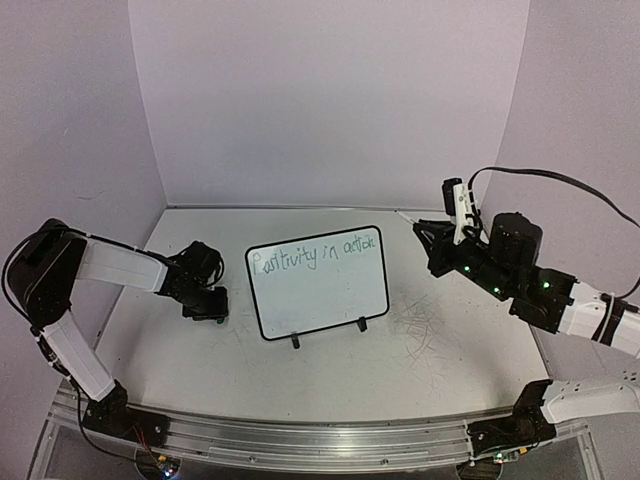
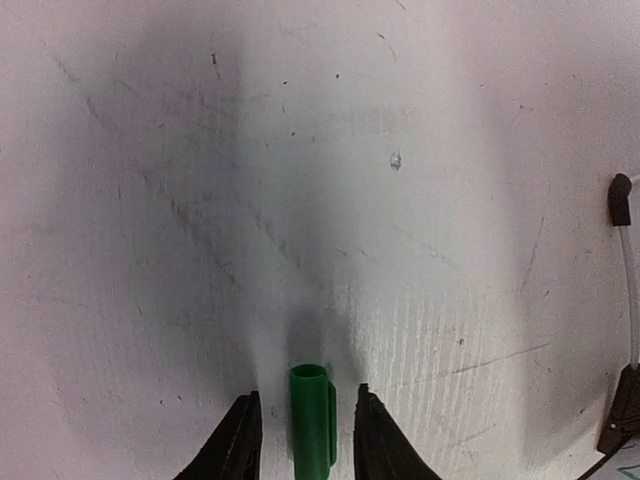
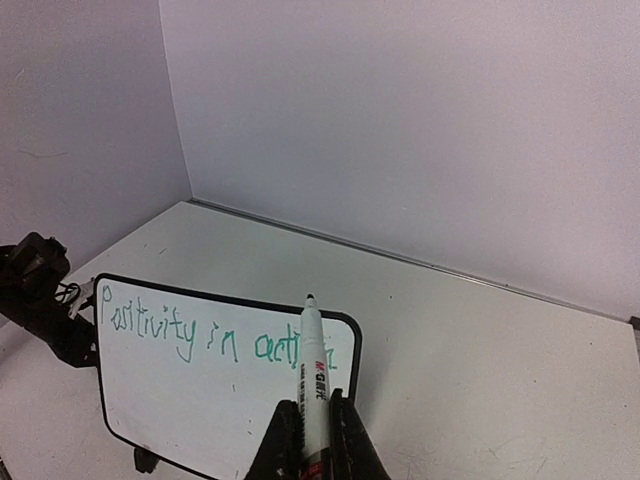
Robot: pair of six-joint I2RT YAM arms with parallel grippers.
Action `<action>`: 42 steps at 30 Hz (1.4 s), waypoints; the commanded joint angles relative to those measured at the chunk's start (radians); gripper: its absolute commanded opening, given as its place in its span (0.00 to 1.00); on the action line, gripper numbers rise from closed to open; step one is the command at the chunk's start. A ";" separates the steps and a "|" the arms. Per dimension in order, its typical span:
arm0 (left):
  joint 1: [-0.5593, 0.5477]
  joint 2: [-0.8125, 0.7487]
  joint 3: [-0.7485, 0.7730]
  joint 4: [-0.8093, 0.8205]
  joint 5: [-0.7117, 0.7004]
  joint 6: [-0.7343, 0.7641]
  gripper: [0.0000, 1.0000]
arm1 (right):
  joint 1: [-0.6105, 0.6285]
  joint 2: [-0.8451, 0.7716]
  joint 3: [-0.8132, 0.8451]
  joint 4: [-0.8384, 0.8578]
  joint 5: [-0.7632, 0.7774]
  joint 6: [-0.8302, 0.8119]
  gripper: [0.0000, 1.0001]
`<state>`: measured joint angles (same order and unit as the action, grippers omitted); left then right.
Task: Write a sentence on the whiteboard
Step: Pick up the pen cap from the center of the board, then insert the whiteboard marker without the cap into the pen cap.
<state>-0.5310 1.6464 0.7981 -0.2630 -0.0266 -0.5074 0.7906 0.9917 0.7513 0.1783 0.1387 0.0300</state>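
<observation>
- Pale lilac walls (image 1: 330, 100) close in the back and both sides of a white table (image 1: 440, 365). The tabletop is scuffed with thin dark scratches and specks, which show up close in the left wrist view.
- A metal rail (image 1: 320, 440) runs along the near edge, with the 2 arm bases fixed to it.
- On the left, the left gripper (image 1: 206, 310) points down at the table, just left of the board and apart from it.
- In the left wrist view the left gripper (image 2: 306, 393) has its 2 black fingers partly spread. A green cap (image 2: 312, 425) sits between them with a narrow gap on each side, so nothing is clamped.
- The whiteboard (image 1: 320, 300) stands in the middle of the table on 2 small black feet, leaning back a little. It has a thin black rim and rounded corners.
- The sentence (image 1: 315, 252) runs in 1 line of thin green letters across the top of the board, rising slightly to the right. In the right wrist view the sentence (image 3: 180, 330) reads roughly "Positivity in action", with its last letters hidden behind the pen.
- Faint grey scribbles (image 1: 420, 320) mark the table just right of the board.
- On the right, the right gripper (image 1: 447, 236) is raised above the table, well clear of the board's right edge. Its fingers are closed on a white marker (image 1: 458, 205).
- In the right wrist view the marker (image 3: 310, 350) sticks up from the right gripper (image 3: 312, 412), uncapped, with its dark tip in the air above the whiteboard (image 3: 190, 410).
- A black cable (image 1: 560, 182) loops over the right arm.
</observation>
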 commanded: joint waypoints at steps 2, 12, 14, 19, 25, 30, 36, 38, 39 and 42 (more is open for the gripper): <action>-0.029 0.056 0.014 -0.057 -0.111 0.005 0.24 | 0.000 0.017 0.020 0.033 -0.018 -0.004 0.00; -0.031 -0.139 -0.042 -0.063 -0.190 -0.023 0.02 | 0.001 0.044 0.040 0.032 -0.023 0.022 0.00; -0.030 -0.202 -0.041 -0.068 -0.204 -0.026 0.00 | 0.001 0.045 0.047 0.026 -0.030 0.033 0.00; -0.030 -0.384 -0.032 -0.080 -0.243 -0.007 0.00 | 0.000 0.044 0.069 -0.016 -0.068 0.060 0.00; -0.031 -0.624 0.001 0.021 -0.232 0.149 0.00 | 0.000 0.126 0.176 -0.140 -0.223 0.087 0.00; -0.065 -0.741 0.023 0.183 0.089 0.370 0.00 | 0.022 0.237 0.301 -0.230 -0.424 0.135 0.00; -0.268 -0.743 0.010 0.211 0.197 0.653 0.00 | 0.131 0.364 0.456 -0.297 -0.495 0.164 0.00; -0.325 -0.737 0.016 0.182 0.178 0.737 0.00 | 0.169 0.405 0.508 -0.327 -0.496 0.159 0.00; -0.348 -0.735 0.022 0.160 0.161 0.768 0.00 | 0.189 0.419 0.525 -0.341 -0.478 0.154 0.00; -0.384 -0.721 0.031 0.090 0.073 0.847 0.00 | 0.253 0.432 0.551 -0.357 -0.373 0.140 0.00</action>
<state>-0.8814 0.9143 0.7876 -0.1157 0.1091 0.1532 0.9808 1.4119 1.2349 -0.1358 -0.2994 0.1741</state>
